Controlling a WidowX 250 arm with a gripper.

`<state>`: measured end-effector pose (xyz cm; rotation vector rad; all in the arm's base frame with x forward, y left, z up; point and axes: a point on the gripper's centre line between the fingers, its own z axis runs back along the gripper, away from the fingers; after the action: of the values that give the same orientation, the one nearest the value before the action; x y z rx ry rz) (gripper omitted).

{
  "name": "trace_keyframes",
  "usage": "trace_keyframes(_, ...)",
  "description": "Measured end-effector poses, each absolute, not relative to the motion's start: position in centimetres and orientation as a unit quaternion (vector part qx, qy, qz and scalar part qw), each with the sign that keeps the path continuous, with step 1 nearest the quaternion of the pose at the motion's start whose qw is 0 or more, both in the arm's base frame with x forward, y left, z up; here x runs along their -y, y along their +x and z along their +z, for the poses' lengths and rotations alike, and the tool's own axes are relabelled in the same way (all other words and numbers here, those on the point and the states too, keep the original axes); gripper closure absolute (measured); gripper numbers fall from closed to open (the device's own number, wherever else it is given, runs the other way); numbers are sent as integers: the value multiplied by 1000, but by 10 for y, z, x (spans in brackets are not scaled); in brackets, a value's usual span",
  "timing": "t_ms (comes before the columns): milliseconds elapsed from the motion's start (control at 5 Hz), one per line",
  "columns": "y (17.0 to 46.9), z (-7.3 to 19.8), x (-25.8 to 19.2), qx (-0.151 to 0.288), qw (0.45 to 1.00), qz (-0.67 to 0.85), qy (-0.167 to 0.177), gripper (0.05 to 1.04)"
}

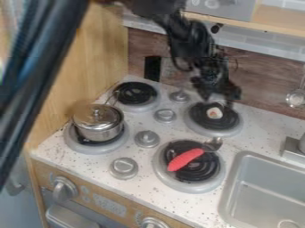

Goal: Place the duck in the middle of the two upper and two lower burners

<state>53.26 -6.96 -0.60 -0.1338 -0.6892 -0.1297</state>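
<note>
The black gripper hangs over the back edge of the upper right burner, its fingers apart. Just below it in the view, a small pale object with a pinkish-brown patch, which may be the duck, lies on that burner's black coil. It appears separate from the gripper. The upper left burner has nothing on it. On the lower left burner stands a lidded metal pot. A spoon with a red handle rests across the lower right burner.
Several grey knobs stand on the speckled counter between the burners. The grey sink is at the lower right, with a faucet base behind it. A wooden wall borders the stove at left; dark tubes cross the upper left foreground.
</note>
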Motion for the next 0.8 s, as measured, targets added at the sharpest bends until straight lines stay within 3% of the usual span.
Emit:
trace_keyframes(600, 556, -32, 67, 319, 945, -57, -47, 84)
trace_keyframes(800, 563, -43, 67, 306, 949, -59, -40, 150)
